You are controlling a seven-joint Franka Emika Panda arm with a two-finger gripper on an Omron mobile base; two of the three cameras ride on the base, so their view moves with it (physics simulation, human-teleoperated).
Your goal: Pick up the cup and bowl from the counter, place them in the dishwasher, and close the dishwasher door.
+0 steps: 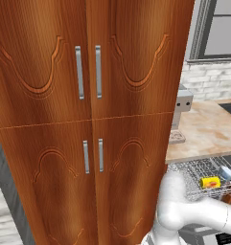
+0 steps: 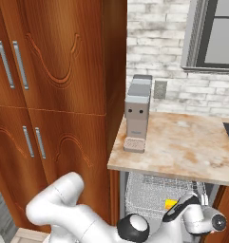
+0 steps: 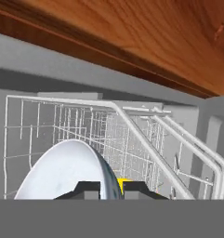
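Bowl [image 3: 62, 169], pale blue-grey with a whitish glossy rim: tilted on edge, rim clamped between the two dark fingertips of the gripper [image 3: 111, 188], whose jaws stand nearly together on it; position, at 6 to 7 o'clock in the hand view, over the silver wire rack [image 3: 132, 135] of the dishwasher [image 3: 211, 130]. In the left base view a pale blue-grey shape shows by the rack at 4 o'clock, presumably this bowl. Cup [image 1: 210, 182], bright yellow with a reddish-orange patch: lying in the rack, at 4 o'clock in the left base view; a yellow sliver of it shows between the fingertips just right of the bowl's rim in the hand view. Counter [image 2: 182, 142], beige-tan marbled stone: directly above the rack, bearing a grey boxy appliance [image 2: 137, 114] at its left end. Tall brown wooden cabinet [image 1: 88, 119] with steel handles: at 9 o'clock from the counter, touching it. Whitish brick wall [image 2: 154, 47] and a window [image 2: 215, 33]: behind the counter, at 12 to 2 o'clock.
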